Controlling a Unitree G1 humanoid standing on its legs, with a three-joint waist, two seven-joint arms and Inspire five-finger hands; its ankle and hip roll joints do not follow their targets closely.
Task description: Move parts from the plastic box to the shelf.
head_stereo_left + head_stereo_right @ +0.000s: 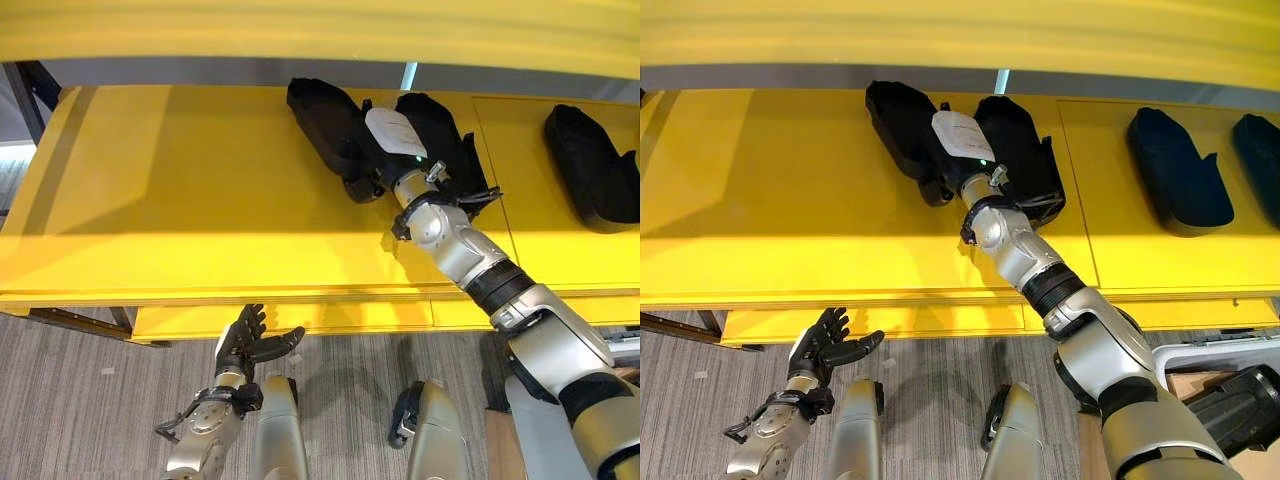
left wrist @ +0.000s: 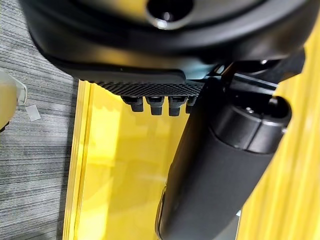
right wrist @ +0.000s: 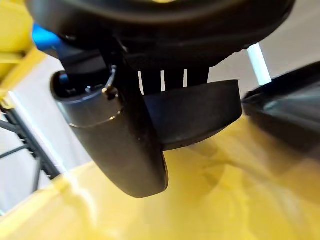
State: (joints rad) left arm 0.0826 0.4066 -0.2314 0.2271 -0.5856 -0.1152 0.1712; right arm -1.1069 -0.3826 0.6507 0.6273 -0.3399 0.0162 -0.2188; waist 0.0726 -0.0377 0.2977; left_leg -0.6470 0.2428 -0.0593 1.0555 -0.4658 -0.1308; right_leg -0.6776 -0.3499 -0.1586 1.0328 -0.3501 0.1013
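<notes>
Left eye view — right robot hand (image 1: 372, 168) is holding a black part (image 1: 328, 125) on the yellow shelf (image 1: 180, 190) | more black parts (image 1: 590, 165) are lying beside it | left robot hand (image 1: 245, 345) is hanging open below the shelf edge

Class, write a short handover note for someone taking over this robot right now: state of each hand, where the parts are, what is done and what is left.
Right hand: reached onto the yellow shelf, still holding a black part.
Left hand: open, holding nothing, below the shelf's front edge.
Parts: a second black part lies just right of the hand, and two more lie further right on the shelf.
Done: three parts are set down on the shelf.
Left: probably free the right hand, then check the box for any remaining parts.
</notes>
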